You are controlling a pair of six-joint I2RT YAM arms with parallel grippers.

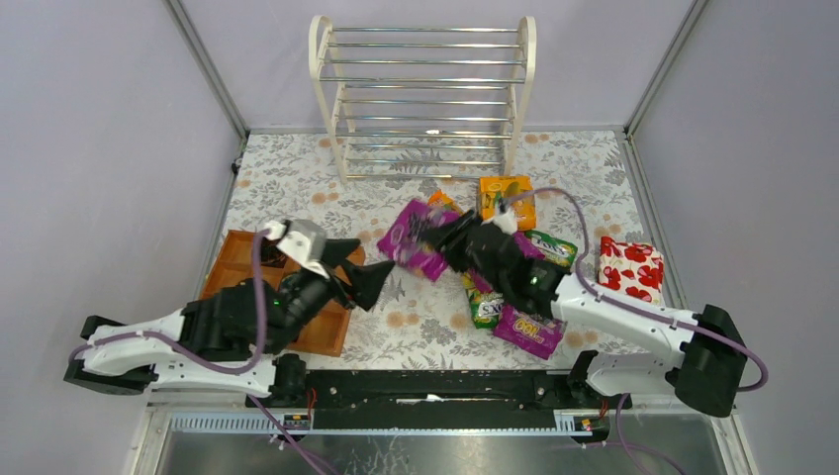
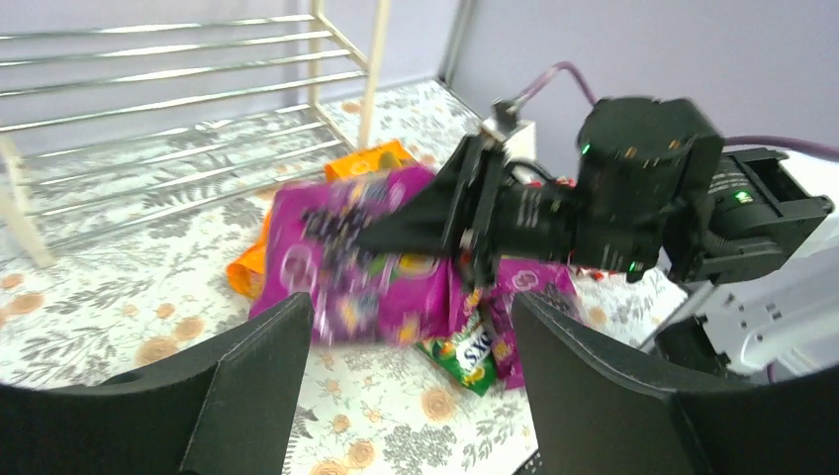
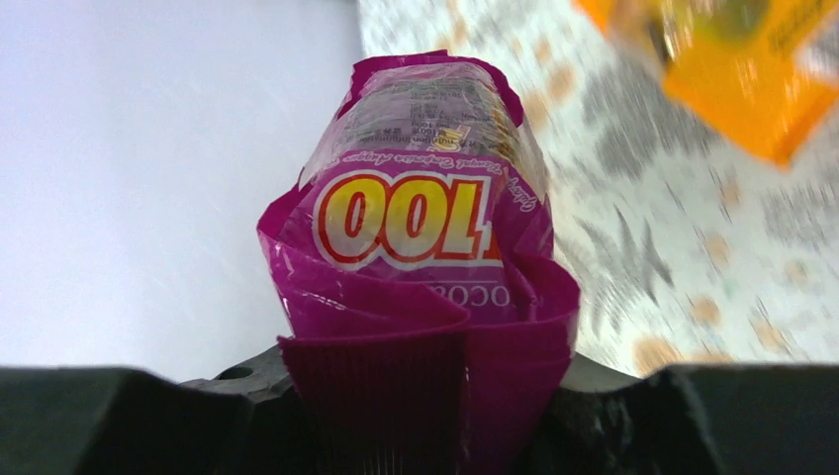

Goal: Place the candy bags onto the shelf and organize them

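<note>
Grasping a glossy purple plastic candy bag (image 1: pixel 414 242) by one end, the right end effector (image 1: pixel 435 236) is clenched on the packet. The bag is held over the middle of the floral-patterned bench (image 1: pixel 297 188), in front of the white-framed chrome-rod shelf (image 1: pixel 425 99) and apart from it. Its lower edge is clear of the bench. The left end effector (image 1: pixel 361 272) is released, jaws spread wide, at the right edge of the brown wooden tray (image 1: pixel 237 262), facing the held bag without touching it. An orange packet (image 1: pixel 507 201) lies near the shelf's right foot. Two green-yellow packets (image 1: pixel 551 247) and a second purple packet (image 1: pixel 529 330) lie beside the right arm. A white bag with red flowers (image 1: pixel 630 267) lies at the bench's right edge.
</note>
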